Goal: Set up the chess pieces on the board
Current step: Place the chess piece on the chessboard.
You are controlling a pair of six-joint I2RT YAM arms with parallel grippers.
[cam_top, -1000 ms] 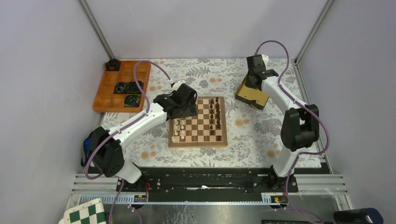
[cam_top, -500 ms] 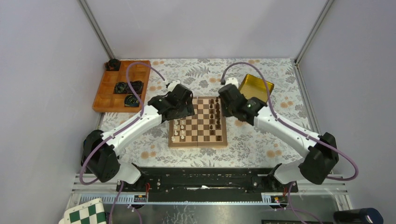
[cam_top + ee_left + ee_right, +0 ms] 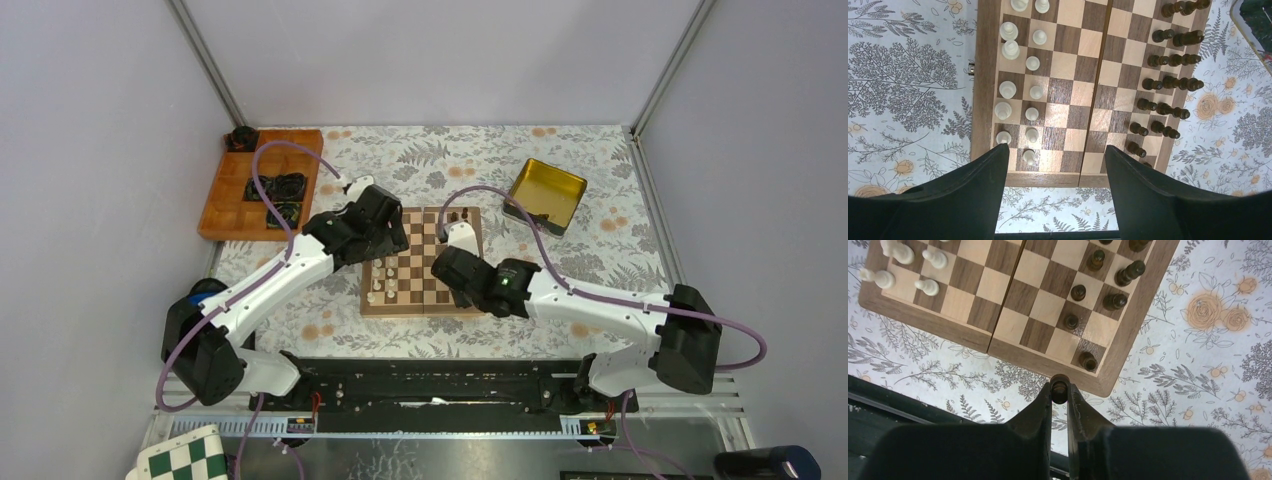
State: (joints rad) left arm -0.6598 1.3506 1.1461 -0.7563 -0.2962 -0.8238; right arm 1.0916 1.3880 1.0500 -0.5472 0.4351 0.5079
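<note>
The wooden board [image 3: 412, 272] lies mid-table. Cream-white pieces [image 3: 376, 289] stand along its left side, dark brown pieces [image 3: 461, 226] along its right side. My left gripper [image 3: 386, 236] hovers open and empty above the board's left far part; in the left wrist view its jaws [image 3: 1055, 152] frame the board's edge, with white pieces [image 3: 1007, 89] on the left and dark pieces [image 3: 1168, 109] on the right. My right gripper [image 3: 455, 275] is shut on a dark piece [image 3: 1059, 388], held above the board [image 3: 998, 285] beside its corner, close to a dark piece [image 3: 1088, 360].
A gold tin [image 3: 545, 195] sits at the back right. An orange tray [image 3: 232, 205] with black ring-shaped items is at the back left. A green-and-white checkered board [image 3: 185, 457] lies below the arm bases. A floral cloth [image 3: 560, 270] covers the table.
My right arm has swung from the gold tin to over the board's near right part, carrying a dark piece. My left gripper has drawn slightly left and back.
</note>
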